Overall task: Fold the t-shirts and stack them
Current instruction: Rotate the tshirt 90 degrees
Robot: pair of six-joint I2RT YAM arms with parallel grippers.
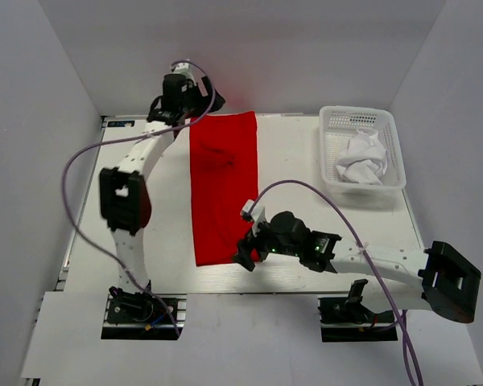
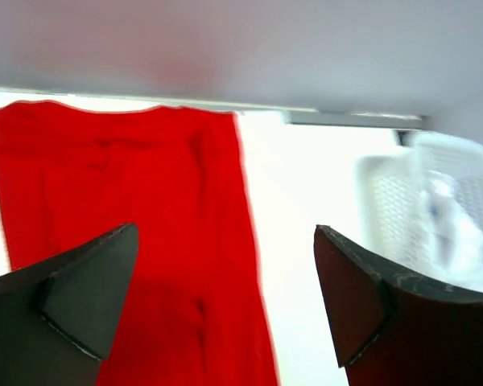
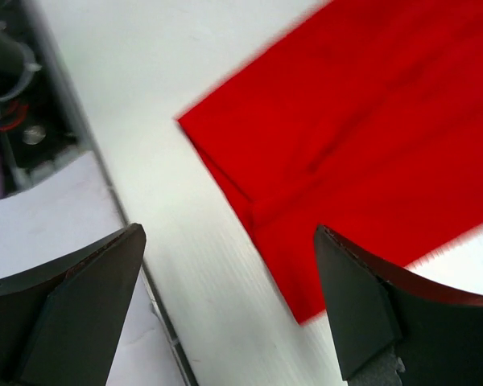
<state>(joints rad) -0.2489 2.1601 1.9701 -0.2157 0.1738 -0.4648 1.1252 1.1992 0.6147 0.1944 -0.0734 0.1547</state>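
Two-arm folding station, overhead view as the clock face.

- T-shirts: 2.
  - Red t-shirt, 1. It lies flat on the table as a long narrow strip running from 12 to 6 o'clock, just left of centre. A doubled layer shows at its near corner in the right wrist view.
  - White t-shirt, 1. It is crumpled inside the basket, well apart from the red one.
- Basket: 1, white plastic lattice, at 2 o'clock on the table.
- Grippers: 2.
  - Left gripper: at the strip's 11 o'clock corner, fingers spread wide, gripping nothing.
  - Right gripper: at the strip's 5 o'clock corner, fingers spread wide, the cloth's corner below the gap. It does not touch the cloth.
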